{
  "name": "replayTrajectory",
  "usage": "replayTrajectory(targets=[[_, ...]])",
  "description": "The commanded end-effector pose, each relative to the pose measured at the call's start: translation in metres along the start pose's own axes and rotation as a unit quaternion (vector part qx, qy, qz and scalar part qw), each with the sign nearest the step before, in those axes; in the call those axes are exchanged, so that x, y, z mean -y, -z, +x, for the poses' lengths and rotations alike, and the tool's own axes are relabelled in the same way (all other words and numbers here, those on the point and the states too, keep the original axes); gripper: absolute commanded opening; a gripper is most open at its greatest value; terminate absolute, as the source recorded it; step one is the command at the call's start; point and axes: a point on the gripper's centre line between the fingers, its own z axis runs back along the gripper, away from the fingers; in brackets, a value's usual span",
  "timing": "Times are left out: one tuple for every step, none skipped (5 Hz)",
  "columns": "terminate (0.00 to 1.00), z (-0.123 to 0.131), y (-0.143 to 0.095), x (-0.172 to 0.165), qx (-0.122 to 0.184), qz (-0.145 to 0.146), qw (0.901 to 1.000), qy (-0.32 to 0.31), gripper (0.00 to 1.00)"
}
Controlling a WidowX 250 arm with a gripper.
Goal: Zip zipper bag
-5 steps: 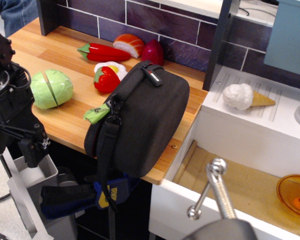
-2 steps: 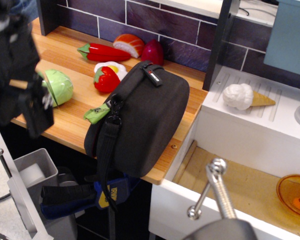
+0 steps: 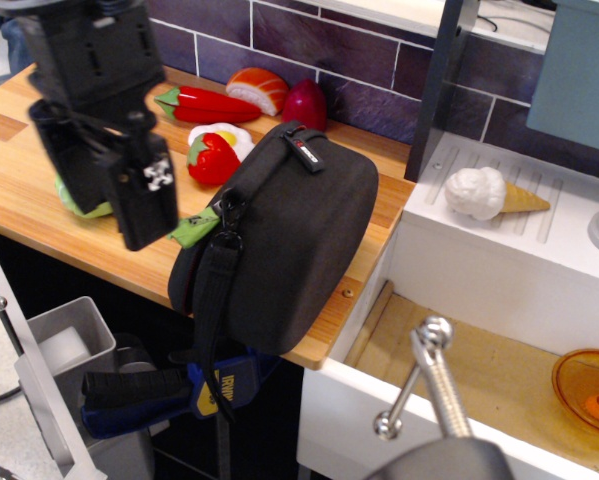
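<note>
Gripper (image 3: pixel 139 200), jaw state not discernible, shown left of zipper bag (image 3: pixel 289 240) propped at wooden counter (image 3: pixel 19 190) edge; bag could be knocked off if approached w/ excess sideways force.

This looked like a toy kitchen set up for robot trials: a wooden counter (image 3: pixel 19 200) carried plastic play food (image 3: pixel 234 95), purple tiled backing (image 3: pixel 309 45) ran behind it, and a white sink unit (image 3: pixel 499 260) probably held a toy ice-cream cone (image 3: pixel 491 194).
</note>
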Motion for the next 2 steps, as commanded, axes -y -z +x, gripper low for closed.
replayTrajectory(targets=[[0.00,0.0151,0.0082,0.0014,0.016,0.054,0.9984,0.009,1.00],[0.00,0.0195,0.0138,-0.0018,0.016,0.052,0.9985,0.005,1.00]])
